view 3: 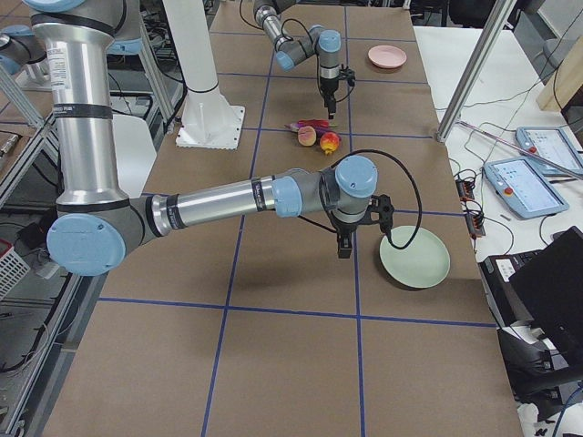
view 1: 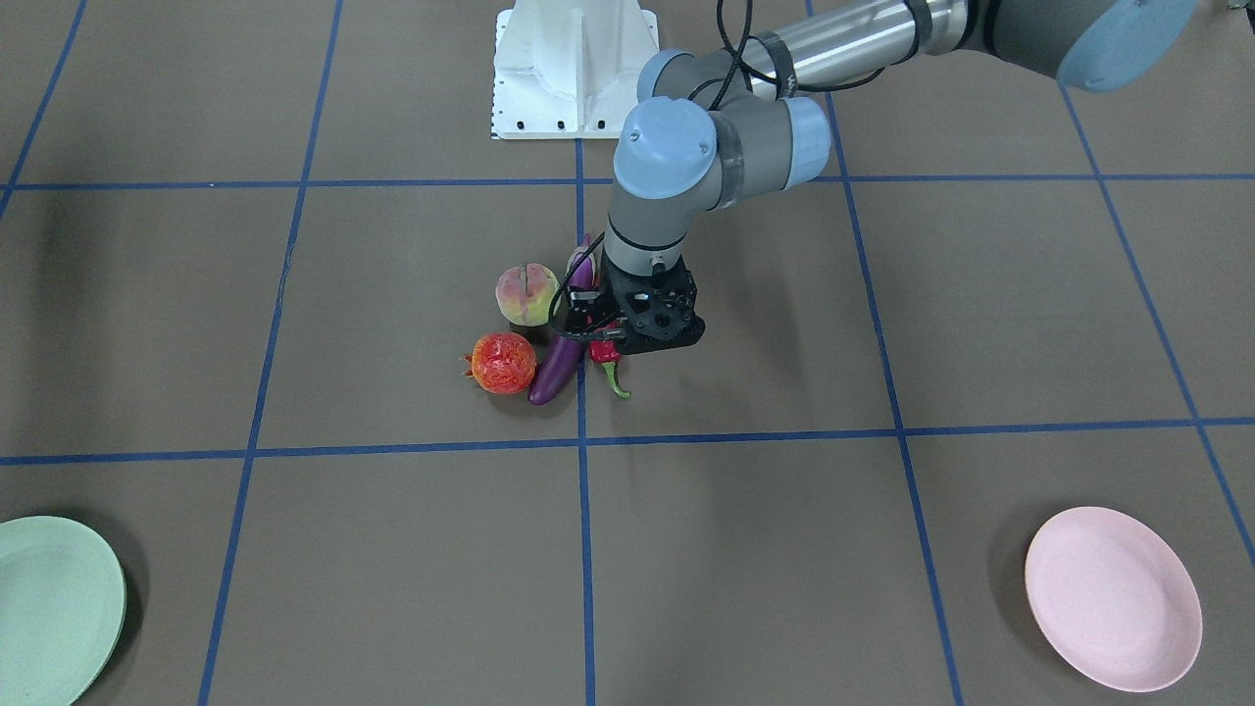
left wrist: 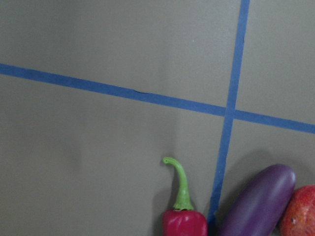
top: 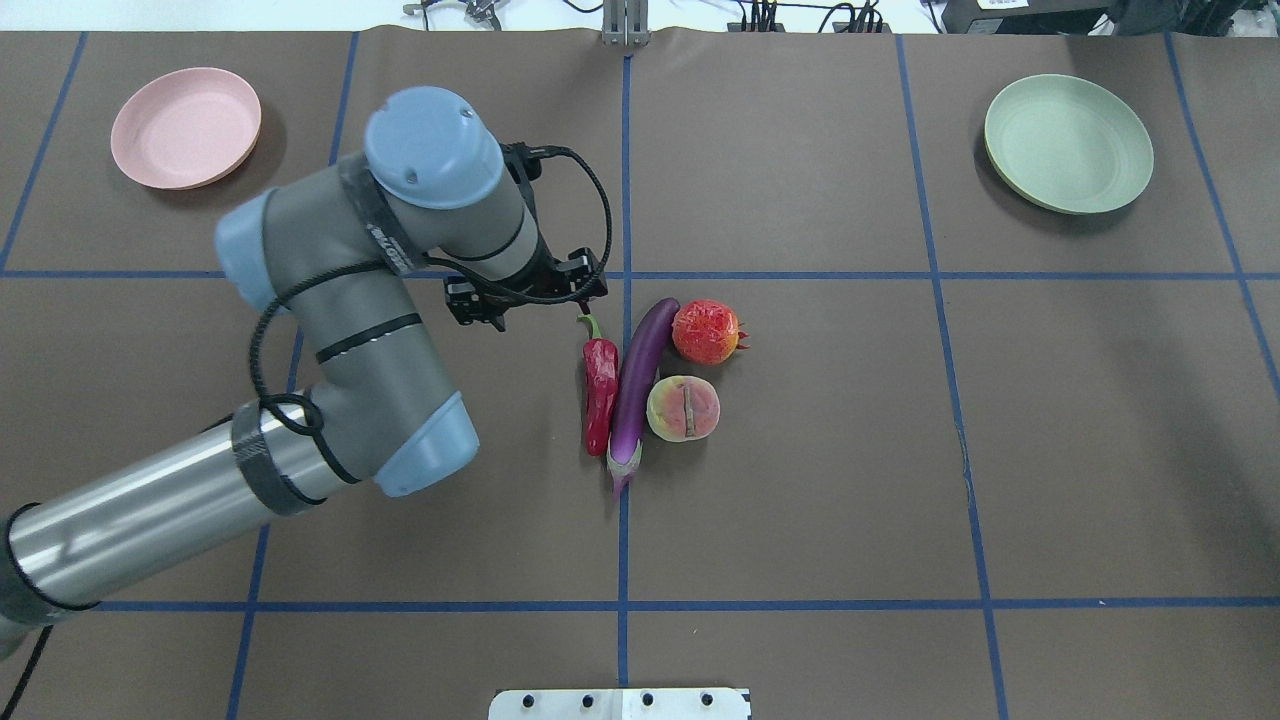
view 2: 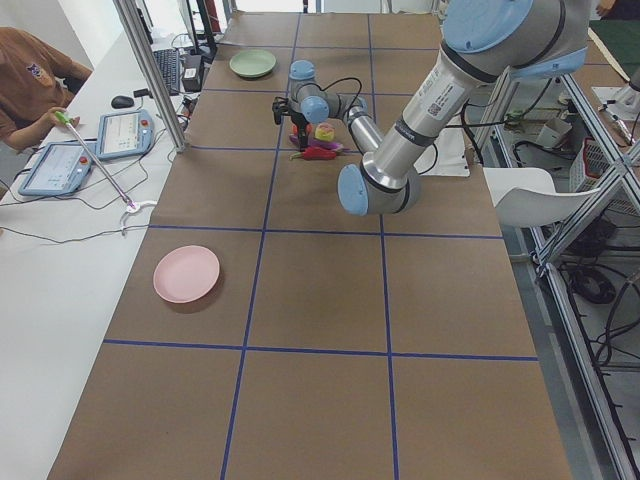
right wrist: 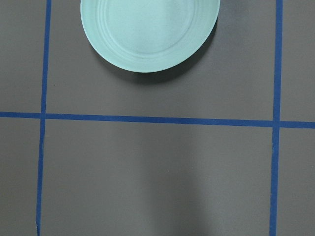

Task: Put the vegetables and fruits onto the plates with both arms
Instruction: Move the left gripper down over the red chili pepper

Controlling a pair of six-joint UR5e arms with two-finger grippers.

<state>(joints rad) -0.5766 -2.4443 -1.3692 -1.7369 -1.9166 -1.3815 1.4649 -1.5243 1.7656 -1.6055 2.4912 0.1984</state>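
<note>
Four produce items are clustered mid-table, on the brown mat, well apart from both plates. Chili is laid lengthwise just beside the eggplant, on the eggplant's robot-left side, green stem pointed away from the robot base. Pomegranate and peach are seated against the eggplant's other side, pomegranate farther from the base. Left gripper is held fingers-down above the mat, just off the chili's stem end and offset to the robot's left of it. No contact with the chili is seen. In the left wrist view only the stem and top of the chili are caught at the bottom edge, with the eggplant tip and pomegranate at the bottom right. Left jaws are open. Pink plate is set at the far left corner, green plate at the far right. Right gripper is seen only from the side, pointed down just beside the green plate. Its jaw state cannot be told.
</note>
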